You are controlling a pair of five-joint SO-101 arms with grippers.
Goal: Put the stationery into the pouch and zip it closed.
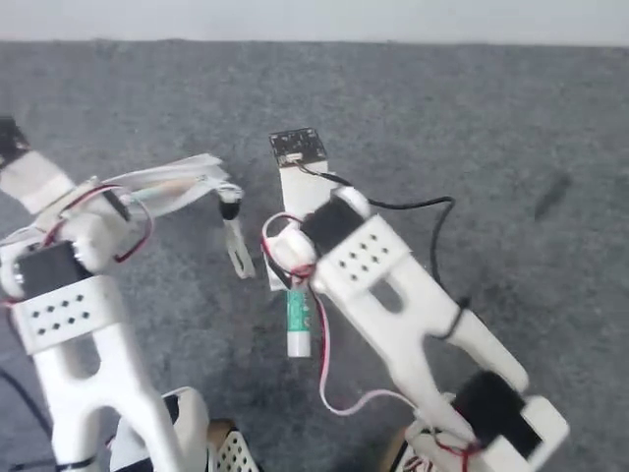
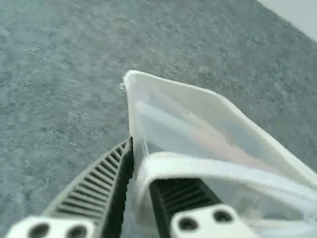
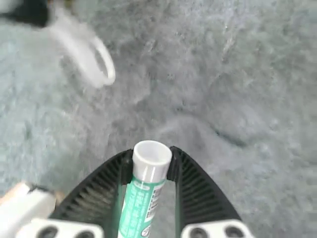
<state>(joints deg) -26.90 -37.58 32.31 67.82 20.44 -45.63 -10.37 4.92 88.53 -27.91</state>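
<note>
Grey carpet [image 1: 491, 147] is lying underneath; my left gripper [image 2: 138, 151] is pinching the edge of the pouch [image 2: 198, 124], pale long things [image 2: 208, 141] showing inside; my right gripper [image 3: 151, 158] is clamping the glue stick [image 3: 144, 193], outside the pouch.

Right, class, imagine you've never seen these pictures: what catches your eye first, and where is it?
The green-and-white glue stick stands out, clamped between the right gripper's black fingers near the middle of the grey carpet. Next comes the translucent white pouch, pinched at its edge by the left gripper, beside the stick.
</note>
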